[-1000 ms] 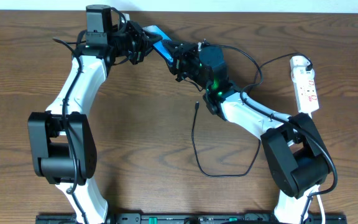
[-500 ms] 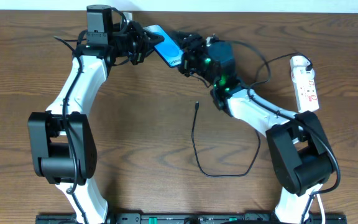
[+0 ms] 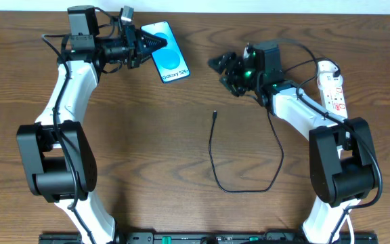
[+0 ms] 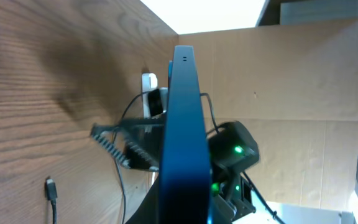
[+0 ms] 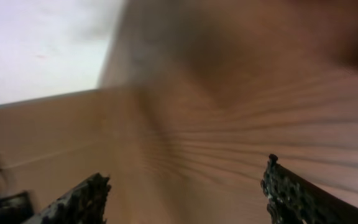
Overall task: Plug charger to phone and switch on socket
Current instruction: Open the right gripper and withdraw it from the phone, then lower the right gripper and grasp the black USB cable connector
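Observation:
The phone, its blue screen facing up, is at the back left with my left gripper shut on its left edge. In the left wrist view the phone appears edge-on between the jaws. My right gripper is open and a short way to the phone's right, with nothing between its fingers. The charger's black connector tip lies mid-table, and its thin cable loops toward the front and then runs back right. The tip also shows in the left wrist view. The white socket lies at the right.
The wooden table runs to a pale wall along the back edge. The right arm's own black cables arch above it near the socket. A cardboard panel stands beyond the table's right side.
My right gripper has opened, come off the phone and drawn back to the right. The left arm has swung left with the phone, whose screen is now in full view.

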{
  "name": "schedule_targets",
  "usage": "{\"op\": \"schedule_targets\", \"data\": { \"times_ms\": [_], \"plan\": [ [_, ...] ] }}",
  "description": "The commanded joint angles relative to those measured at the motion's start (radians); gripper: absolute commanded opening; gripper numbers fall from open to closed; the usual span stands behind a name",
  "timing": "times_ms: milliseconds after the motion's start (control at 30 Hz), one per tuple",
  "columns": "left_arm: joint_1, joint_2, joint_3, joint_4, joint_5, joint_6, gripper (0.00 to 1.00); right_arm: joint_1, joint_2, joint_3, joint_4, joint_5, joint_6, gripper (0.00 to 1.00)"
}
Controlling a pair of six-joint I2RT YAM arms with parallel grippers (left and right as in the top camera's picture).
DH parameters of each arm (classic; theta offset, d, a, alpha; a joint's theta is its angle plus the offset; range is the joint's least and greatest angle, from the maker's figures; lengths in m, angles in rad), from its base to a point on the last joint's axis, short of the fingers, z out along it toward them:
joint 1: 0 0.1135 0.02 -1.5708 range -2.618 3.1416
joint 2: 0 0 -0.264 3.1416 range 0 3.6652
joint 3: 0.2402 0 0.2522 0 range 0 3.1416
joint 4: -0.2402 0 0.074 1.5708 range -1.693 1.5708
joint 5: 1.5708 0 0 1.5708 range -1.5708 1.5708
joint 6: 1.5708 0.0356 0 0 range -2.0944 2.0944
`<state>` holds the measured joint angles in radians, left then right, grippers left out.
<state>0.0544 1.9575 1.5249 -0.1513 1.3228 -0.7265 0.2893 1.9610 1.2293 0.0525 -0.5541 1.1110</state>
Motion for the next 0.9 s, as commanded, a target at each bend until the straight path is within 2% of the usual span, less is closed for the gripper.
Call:
{"op": "schedule_targets", "data": {
  "times_ms": [0, 200, 400, 633, 867],
  "plan": [
    [0.002, -0.016, 0.001, 0.006, 0.030, 0.050, 0.08, 0.000, -0.019, -0.001, -0.119, -0.001, -0.211, 0.78],
    [0.003, -0.016, 0.001, 0.006, -0.037, 0.081, 0.08, 0.000, -0.019, -0.001, -0.290, -0.002, -0.410, 0.71],
    [0.040, -0.016, 0.001, 0.005, -0.036, 0.087, 0.07, 0.000, -0.012, -0.011, -0.441, -0.002, -0.466, 0.57],
    [0.060, -0.016, 0.001, -0.014, -0.029, 0.087, 0.07, 0.003, -0.012, -0.108, -0.445, -0.059, -0.465, 0.55],
    [0.060, -0.016, 0.001, -0.014, -0.029, 0.087, 0.07, 0.060, -0.012, -0.205, -0.341, -0.057, -0.407, 0.55]
  ]
}}
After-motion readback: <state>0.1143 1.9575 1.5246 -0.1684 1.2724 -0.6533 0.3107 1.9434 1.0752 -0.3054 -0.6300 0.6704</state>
